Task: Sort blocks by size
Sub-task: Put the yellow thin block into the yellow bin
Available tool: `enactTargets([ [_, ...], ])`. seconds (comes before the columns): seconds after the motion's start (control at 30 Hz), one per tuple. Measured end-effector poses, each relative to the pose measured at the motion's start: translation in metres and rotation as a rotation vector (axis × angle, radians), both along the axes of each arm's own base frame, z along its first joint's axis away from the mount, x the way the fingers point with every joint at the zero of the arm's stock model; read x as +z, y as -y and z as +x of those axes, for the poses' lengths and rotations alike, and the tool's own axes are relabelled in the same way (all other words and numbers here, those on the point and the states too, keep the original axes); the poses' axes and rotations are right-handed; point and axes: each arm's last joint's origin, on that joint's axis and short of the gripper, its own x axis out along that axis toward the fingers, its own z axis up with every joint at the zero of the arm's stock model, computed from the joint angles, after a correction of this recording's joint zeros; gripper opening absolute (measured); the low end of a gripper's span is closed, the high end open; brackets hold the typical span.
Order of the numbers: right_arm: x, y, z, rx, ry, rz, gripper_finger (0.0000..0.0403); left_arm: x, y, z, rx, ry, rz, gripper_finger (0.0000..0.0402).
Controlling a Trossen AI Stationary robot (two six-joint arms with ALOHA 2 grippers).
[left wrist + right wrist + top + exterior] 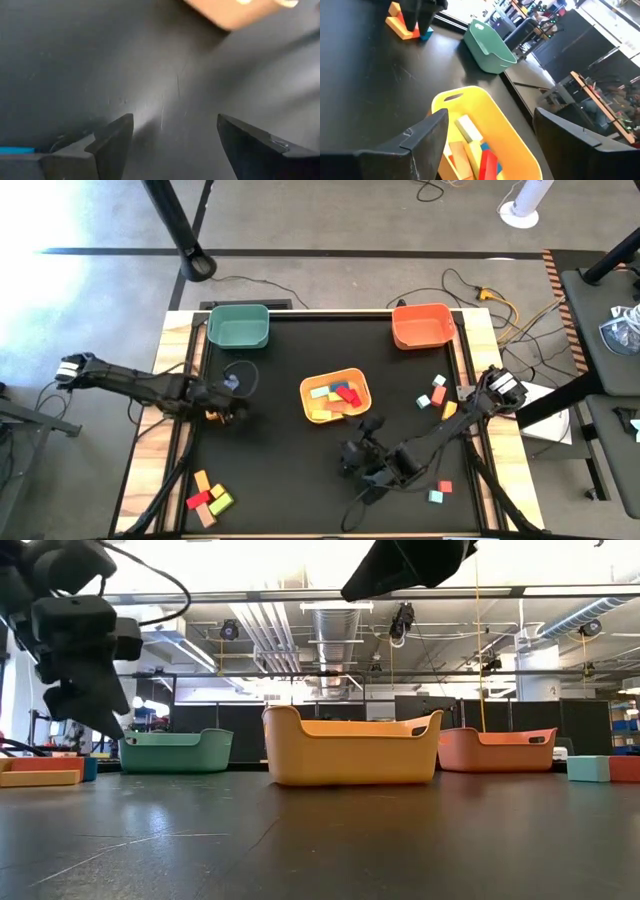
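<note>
Yellow bin mid-table, several blocks inside; more blocks scattered at 8 and 4 o'clock. Right gripper at 6 o'clock of it, fingers spread, empty. Left gripper at 9 o'clock, spread, seemingly empty, above bare mat.

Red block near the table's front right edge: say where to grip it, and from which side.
Likely best: grip the red block across two opposite side faces, coming straight down from above. It is small and lies flat, so only its sides offer purchase. Keep clear of the teal block close beside it.
</note>
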Motion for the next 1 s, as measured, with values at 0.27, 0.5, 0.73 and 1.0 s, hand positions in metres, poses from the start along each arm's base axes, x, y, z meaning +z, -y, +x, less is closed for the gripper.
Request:
enactTargets([
  [0.27,-0.002,-0.005,-0.003,0.017,0.009,0.043,0.0263,0.001,0.008,0.017,0.001,-0.237,-0.006,0.0274],
  [0.5,-0.004,-0.009,-0.007,0.016,0.030,0.074,0.0252,-0.015,0.012,0.022,0.013,-0.485,-0.002,0.0274],
  [0.73,-0.004,-0.008,-0.007,0.011,0.040,0.085,0.0258,-0.022,0.010,0.024,0.063,-0.599,0.102,0.0274],
  [1.0,-0.005,-0.009,-0.007,0.020,0.027,0.093,0.0267,-0.025,0.014,0.029,0.045,-0.629,0.109,0.0274],
])
